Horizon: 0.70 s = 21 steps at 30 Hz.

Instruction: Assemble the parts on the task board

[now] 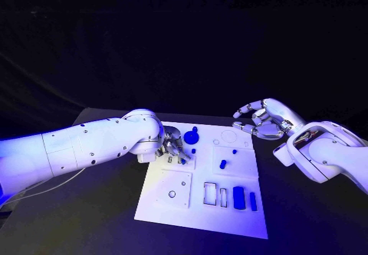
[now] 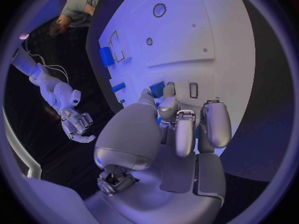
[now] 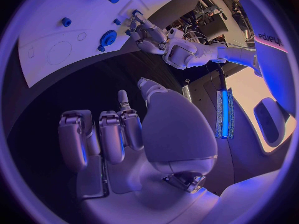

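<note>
Parts (image 1: 237, 197) lie on the task board (image 1: 237, 223); your left robot hand (image 1: 165, 150) is low over it, grip unclear, the right robot hand (image 1: 262, 119) hovers beside, curled and empty, so press gently.

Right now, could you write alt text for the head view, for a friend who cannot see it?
Two white robot arms reach over a white rectangular task board on a black table. The left robot hand is low over the board's left part near small blue parts; the right robot hand hovers past its far right corner, holding nothing.
</note>
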Motion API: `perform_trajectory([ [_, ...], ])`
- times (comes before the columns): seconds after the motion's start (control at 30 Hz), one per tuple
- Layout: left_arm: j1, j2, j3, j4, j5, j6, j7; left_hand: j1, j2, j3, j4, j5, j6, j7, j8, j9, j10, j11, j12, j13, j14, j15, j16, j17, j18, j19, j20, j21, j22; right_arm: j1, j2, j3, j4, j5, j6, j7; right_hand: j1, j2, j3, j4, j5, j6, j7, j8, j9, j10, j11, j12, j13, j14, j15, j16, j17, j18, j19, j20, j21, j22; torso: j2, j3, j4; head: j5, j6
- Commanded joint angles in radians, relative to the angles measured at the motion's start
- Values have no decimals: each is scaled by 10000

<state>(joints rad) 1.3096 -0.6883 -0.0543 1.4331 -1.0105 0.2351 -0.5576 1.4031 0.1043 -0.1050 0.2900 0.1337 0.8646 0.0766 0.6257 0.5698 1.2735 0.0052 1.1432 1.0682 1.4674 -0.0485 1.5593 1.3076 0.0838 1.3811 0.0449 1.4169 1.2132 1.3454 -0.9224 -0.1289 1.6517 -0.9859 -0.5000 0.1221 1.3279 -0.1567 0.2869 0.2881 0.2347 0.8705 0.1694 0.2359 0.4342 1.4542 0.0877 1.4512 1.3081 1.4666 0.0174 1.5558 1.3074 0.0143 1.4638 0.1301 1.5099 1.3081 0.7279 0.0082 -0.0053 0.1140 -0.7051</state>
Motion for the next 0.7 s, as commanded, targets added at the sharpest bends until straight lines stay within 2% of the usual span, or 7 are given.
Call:
perform_trajectory([
  [0.03,19,-8,-5,-1,427,-29,157,725,229,533,-114,79,-81,-77,-66,29,-55,-80,-63,-18,998,-132,38,2534,-107,-1,-27,44,29,-10,15,-1,-7,-73,-1,-12,10,43,-4,-50,73,12,-45,65,11,-40,-49,-55,1319,869,-44,-71,1969,67,507,-82,-64,2113,5,-1,-5,-6,1],
  [0.2,18,-54,-1,20,697,-506,325,1759,-127,2186,-61,92,-186,-50,-2,255,-70,-108,-147,-32,1006,-145,56,2557,-115,18,-110,82,108,-18,20,-3,-23,-75,-5,-8,40,31,22,-52,354,-18,-45,98,28,-42,-52,-58,1317,870,-52,-74,1971,68,505,-94,-73,2110,6,-1,-7,-5,-1],
  [0.27,17,-80,3,41,760,-645,382,1583,-1110,4438,12,117,-263,-21,181,622,18,-99,-144,0,1012,-119,67,2572,-125,10,-63,98,143,-22,24,-4,-33,-75,-41,20,58,18,52,-48,640,-35,-44,126,41,-40,-54,-58,1317,872,-55,-74,1976,68,506,-100,-78,2109,8,0,-3,-5,-10],
  [0.3,17,-91,5,49,786,-678,394,1583,-1110,4438,12,117,-263,-21,181,622,18,-99,-144,0,1012,-119,67,2572,-125,10,-63,98,143,-24,26,-4,-35,-75,-52,28,58,22,60,-45,681,-35,-45,134,44,-37,-54,-55,1320,874,-55,-72,1983,68,506,-101,-80,2109,9,0,-5,-3,-8],
  [0.33,17,-109,8,63,826,-717,409,384,-2357,7409,-102,13,-251,9,458,1106,140,-64,-117,4,1011,-88,63,2568,-122,-2,-30,105,165,-26,27,-4,-40,-75,-62,36,74,22,77,-51,747,-39,-46,145,49,-33,-57,-52,1324,876,-57,-70,1990,68,508,-103,-79,2111,9,0,-5,-3,-8],
  [0.4,16,-165,17,113,952,-812,430,-284,-2685,8447,-441,-25,-302,-19,630,1420,178,-69,-108,2,1012,-111,64,2570,-124,-6,-36,103,170,-30,25,-5,-56,-75,-82,51,74,22,77,-51,747,-39,-46,145,49,-33,-57,-52,1324,876,-57,-70,1990,68,508,-103,-79,2111,1,4,-5,-7,-10],
  [0.7,15,-454,39,439,1118,-1086,417,-754,-2784,8968,-847,-40,-292,-38,704,1619,256,-76,-51,65,1023,-121,89,2601,-123,-1,-37,104,181,-34,-70,-9,-75,-75,-195,62,78,21,82,-52,772,-41,-45,149,51,-35,-58,-54,1321,873,-58,-75,1975,69,503,-103,-85,2107,1,-5,75,-26,4],
])
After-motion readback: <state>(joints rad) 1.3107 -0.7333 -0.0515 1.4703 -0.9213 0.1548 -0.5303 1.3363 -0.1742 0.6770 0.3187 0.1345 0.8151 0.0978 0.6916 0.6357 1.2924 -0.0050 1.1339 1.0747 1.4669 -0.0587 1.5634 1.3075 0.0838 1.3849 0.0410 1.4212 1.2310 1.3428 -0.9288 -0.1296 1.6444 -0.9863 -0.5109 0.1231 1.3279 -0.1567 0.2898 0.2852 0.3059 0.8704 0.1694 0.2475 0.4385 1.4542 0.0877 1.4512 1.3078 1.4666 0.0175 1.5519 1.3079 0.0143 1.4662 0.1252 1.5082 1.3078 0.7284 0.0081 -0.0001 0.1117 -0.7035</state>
